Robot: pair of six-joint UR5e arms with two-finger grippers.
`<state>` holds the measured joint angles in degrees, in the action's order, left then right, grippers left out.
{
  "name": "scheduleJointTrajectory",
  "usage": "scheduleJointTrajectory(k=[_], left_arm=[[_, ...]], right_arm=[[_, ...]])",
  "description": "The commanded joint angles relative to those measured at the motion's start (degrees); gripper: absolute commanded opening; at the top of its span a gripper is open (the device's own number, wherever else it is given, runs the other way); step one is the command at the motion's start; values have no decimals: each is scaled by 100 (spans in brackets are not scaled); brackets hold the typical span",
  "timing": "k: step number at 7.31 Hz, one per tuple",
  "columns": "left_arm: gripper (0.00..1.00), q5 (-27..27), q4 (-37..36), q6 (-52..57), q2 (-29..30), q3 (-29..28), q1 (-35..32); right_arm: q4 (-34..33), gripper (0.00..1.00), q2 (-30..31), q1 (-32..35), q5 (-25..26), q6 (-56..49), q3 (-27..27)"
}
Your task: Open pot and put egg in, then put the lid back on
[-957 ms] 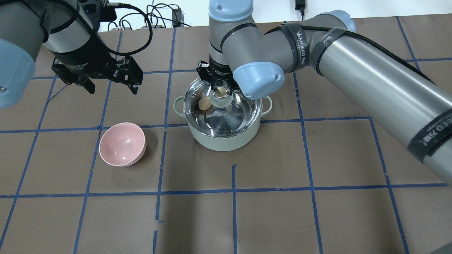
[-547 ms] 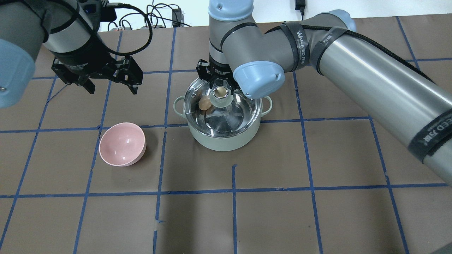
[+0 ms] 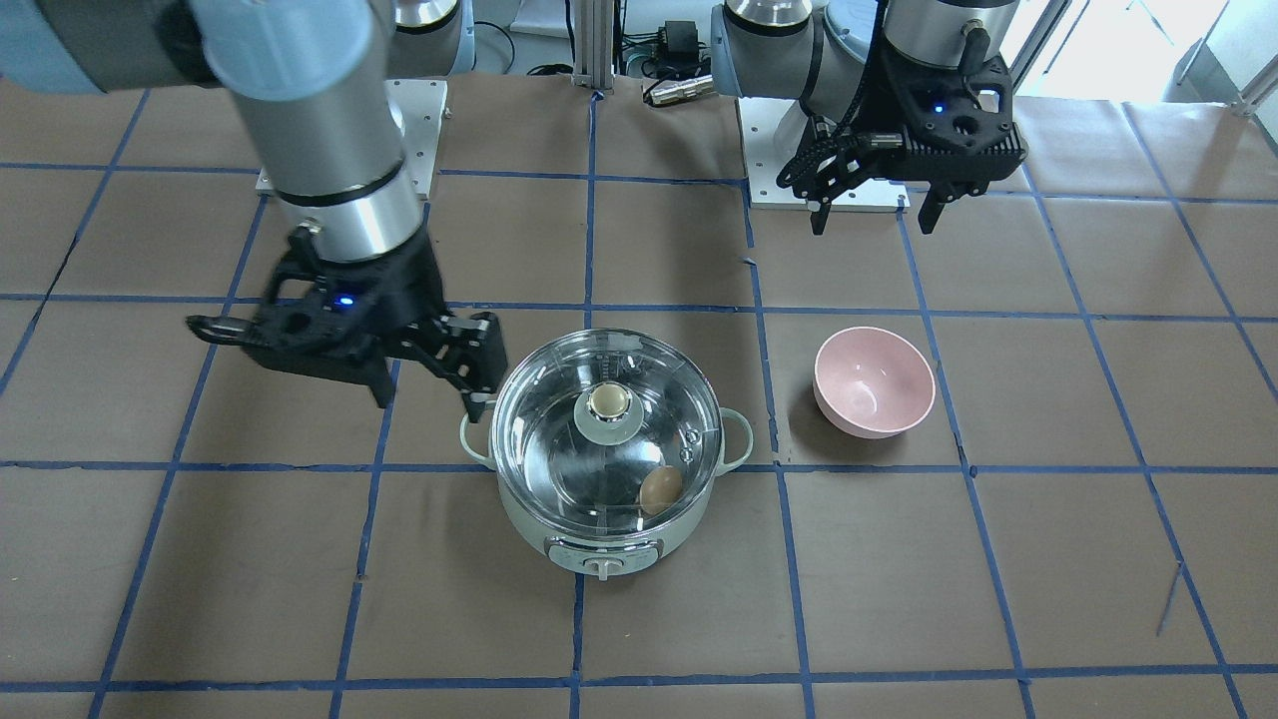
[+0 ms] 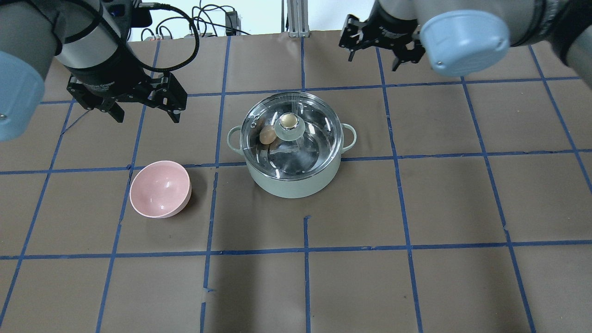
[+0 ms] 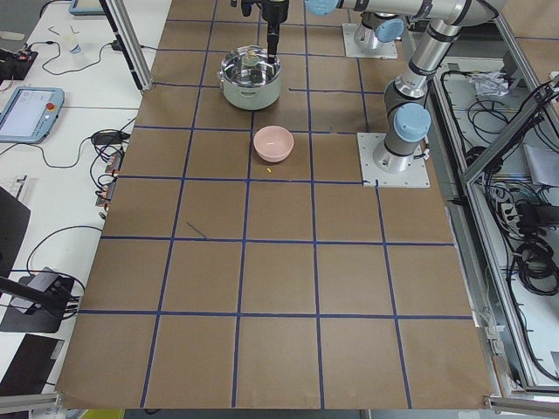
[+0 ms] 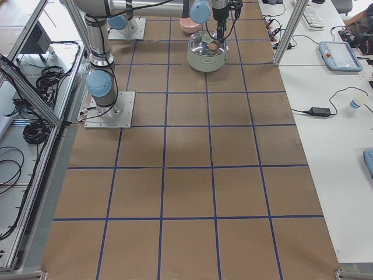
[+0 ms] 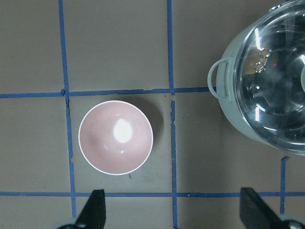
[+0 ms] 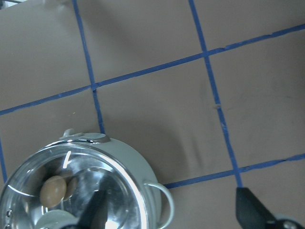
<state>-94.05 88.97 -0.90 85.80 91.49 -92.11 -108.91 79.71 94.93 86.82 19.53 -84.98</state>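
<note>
The left gripper (image 4: 148, 114) hangs wide open and empty over the table beyond the empty bowl (image 4: 160, 188). In the middle stands the pot (image 4: 296, 184), with the egg (image 4: 267, 135) inside and the lid (image 4: 317, 138) seated level on its rim, so the task looks finished. The right gripper (image 4: 373, 60), also spread wide and holding nothing, hangs well apart from the lid, and only parking the arms seems left.
</note>
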Motion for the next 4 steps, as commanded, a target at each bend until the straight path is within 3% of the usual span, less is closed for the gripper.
scheduleJointTrajectory(k=[1,4], left_arm=[[99,53,6,-42,-2,35,9],[99,361,24,-33,-2,62,18]], right_arm=[[370,100,246,-448,10,-474,-71],[370,100,282,-642,2,-995,-194]])
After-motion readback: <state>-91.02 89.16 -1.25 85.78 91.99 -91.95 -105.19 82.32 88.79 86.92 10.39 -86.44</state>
